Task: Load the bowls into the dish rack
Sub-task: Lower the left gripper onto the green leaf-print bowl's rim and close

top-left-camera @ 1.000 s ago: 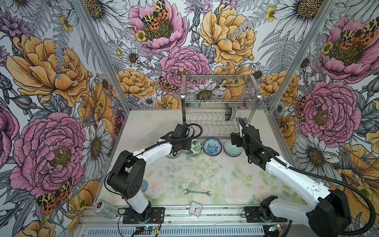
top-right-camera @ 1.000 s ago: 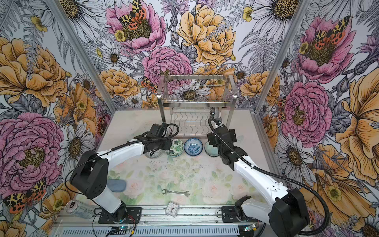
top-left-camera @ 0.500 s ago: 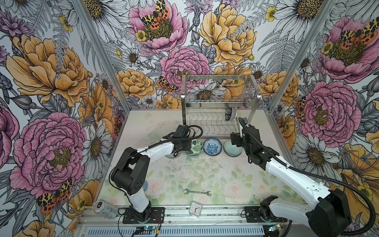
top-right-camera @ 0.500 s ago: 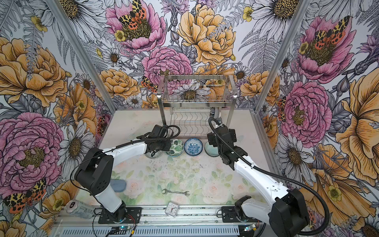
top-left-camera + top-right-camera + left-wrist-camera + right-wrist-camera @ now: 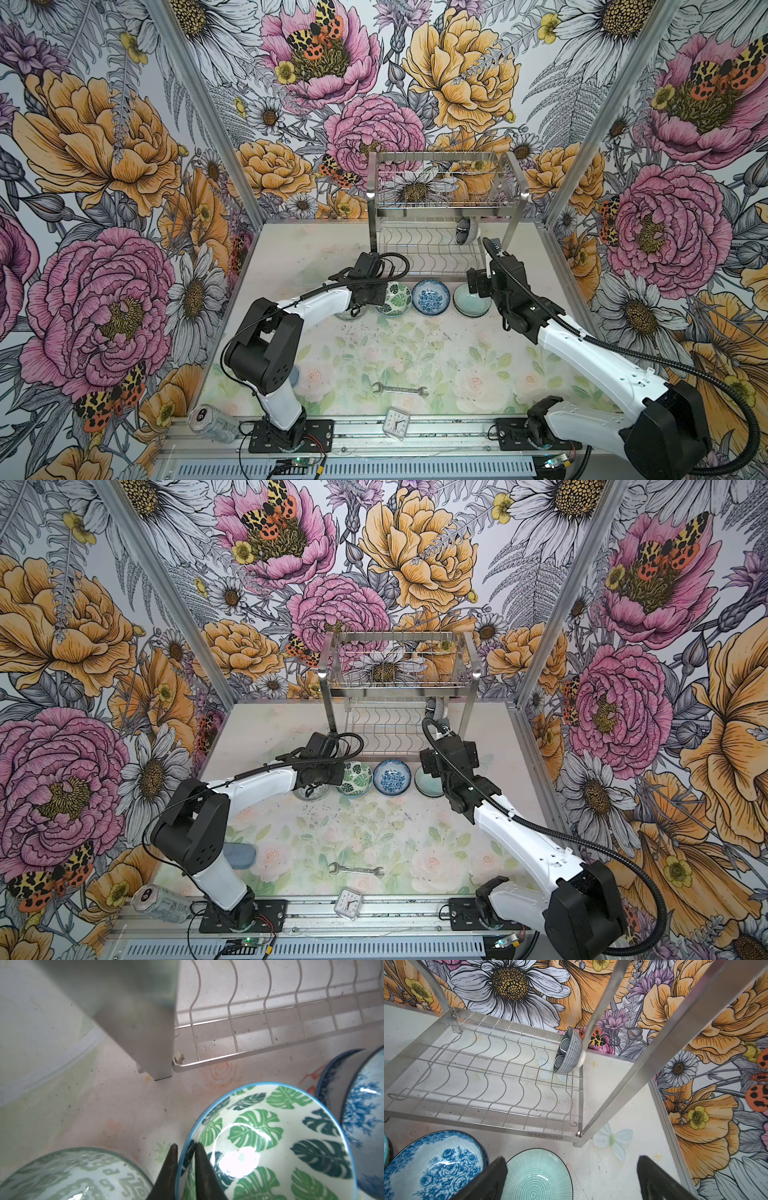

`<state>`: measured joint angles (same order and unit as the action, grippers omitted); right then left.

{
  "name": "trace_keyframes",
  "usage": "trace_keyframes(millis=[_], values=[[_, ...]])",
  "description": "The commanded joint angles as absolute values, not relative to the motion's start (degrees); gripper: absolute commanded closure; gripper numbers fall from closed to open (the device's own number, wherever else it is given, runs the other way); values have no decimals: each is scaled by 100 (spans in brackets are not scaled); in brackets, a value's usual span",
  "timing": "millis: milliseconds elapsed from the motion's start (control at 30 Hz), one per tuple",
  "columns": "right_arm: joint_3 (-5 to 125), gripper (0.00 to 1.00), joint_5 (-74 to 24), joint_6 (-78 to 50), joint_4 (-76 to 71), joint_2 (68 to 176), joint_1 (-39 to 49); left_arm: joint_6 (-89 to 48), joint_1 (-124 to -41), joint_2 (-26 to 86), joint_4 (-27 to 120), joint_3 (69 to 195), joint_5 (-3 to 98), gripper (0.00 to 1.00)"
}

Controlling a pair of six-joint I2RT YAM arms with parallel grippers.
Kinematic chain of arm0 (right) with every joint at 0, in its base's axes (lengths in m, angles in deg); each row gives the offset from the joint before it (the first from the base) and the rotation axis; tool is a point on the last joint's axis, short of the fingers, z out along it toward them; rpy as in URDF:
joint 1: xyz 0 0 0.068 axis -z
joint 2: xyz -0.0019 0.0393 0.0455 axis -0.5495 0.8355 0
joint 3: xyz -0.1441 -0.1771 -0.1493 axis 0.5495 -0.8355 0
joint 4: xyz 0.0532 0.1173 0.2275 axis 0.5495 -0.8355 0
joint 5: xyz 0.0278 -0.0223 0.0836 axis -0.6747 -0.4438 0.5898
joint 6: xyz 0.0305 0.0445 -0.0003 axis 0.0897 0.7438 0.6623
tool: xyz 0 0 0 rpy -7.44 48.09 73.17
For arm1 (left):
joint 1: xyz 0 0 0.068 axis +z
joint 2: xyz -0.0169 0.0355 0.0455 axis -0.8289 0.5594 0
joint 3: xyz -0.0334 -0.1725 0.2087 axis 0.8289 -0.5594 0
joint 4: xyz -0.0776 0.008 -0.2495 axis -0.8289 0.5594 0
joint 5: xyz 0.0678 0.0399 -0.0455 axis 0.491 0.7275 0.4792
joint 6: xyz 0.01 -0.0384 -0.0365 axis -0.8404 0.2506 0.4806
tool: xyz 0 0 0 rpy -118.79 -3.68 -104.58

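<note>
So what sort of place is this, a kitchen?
Probably a robot test booth, not a kitchen: flower-printed walls box in a table, a left arm and right arm are bolted to its rail, and the dish rack and bowls seem staged.

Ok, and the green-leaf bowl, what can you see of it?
The green-leaf bowl is small, round and glossy like glazed ceramic: white with light and dark green leaves and a thin blue rim. It sits mouth up on the table before the dish rack, beside the blue floral bowl. The left gripper pinches its rim, one finger inside, one outside.
</note>
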<state>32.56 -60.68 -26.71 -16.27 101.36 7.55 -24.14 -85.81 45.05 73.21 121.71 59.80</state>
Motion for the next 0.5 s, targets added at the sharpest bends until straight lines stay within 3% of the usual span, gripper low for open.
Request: trace_keyframes(millis=[0,233,467], values=[[3359,1,-6000,-2600,-1604,10166,801,-2438,-8560,4254,7256,12304,6075,87],[3338,1,-5983,-2598,-1617,10130,798,-2477,-8551,4139,7413,12365,6184,99],[3303,1,-5959,-2585,-1612,10059,797,-2488,-8551,4023,7498,12371,6314,100]])
